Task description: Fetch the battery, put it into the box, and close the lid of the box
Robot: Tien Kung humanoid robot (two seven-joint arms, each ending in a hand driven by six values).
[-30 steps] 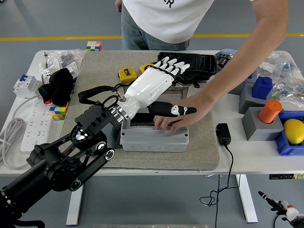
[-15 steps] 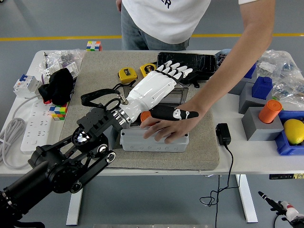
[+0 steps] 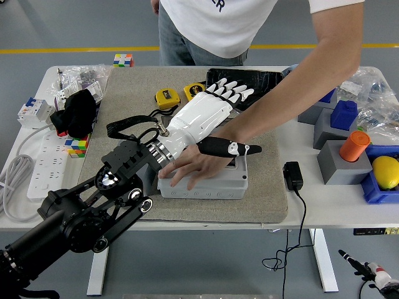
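Meanwhile, person's hand (image 3: 194, 167) over box (image 3: 206, 185).

**A crowded white desk**

The white desk (image 3: 324, 215) carries a grey felt mat (image 3: 268, 199) over its middle. On the mat lie a grey box (image 3: 215, 185), two yellow tape measures (image 3: 167, 98) and a black case (image 3: 262, 78). Left of the mat sit a white power strip (image 3: 42, 163), a colourful cube (image 3: 77, 148), a black cloth bundle (image 3: 80, 112) and clear plastic bags (image 3: 84, 78). Right of it lie a black charger (image 3: 293, 175) with its cable, grey blocks (image 3: 333, 165), an orange cylinder (image 3: 354, 146), a blue block (image 3: 344, 114) and a blue tray (image 3: 377, 190) with a yellow fruit (image 3: 385, 171).
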